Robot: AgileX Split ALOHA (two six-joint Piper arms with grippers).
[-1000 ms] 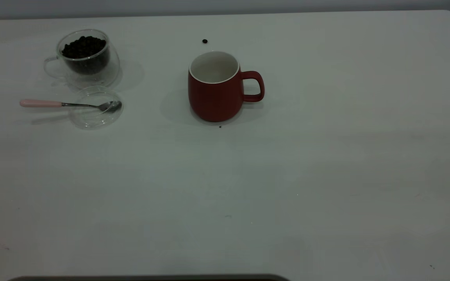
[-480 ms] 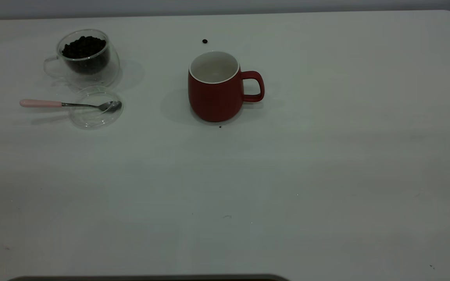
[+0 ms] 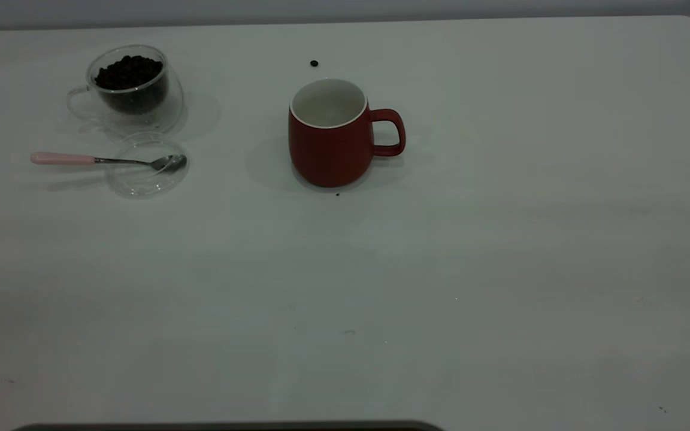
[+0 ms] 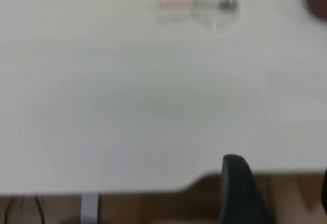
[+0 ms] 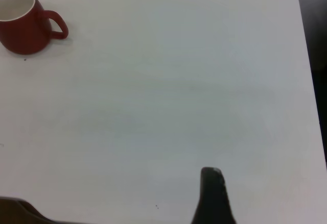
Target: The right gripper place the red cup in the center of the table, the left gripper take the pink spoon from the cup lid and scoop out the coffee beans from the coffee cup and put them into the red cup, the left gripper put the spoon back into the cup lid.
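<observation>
The left gripper (image 4: 279,185) hangs at the near edge of the bench (image 3: 501,269), its fingers (image 4: 239,193) partly closed, with nothing visible between them. Well ahead of them the pink spoon (image 3: 81,159) lies with its bowl in the cup lid (image 3: 141,182). Just beyond the lid stands the coffee cup (image 3: 172,111), holding coffee beans (image 3: 128,72). The right gripper (image 5: 210,185) is above bare bench; it is open and empty. The red cup (image 3: 327,152) stands upright, well apart from both, mid-bench.
</observation>
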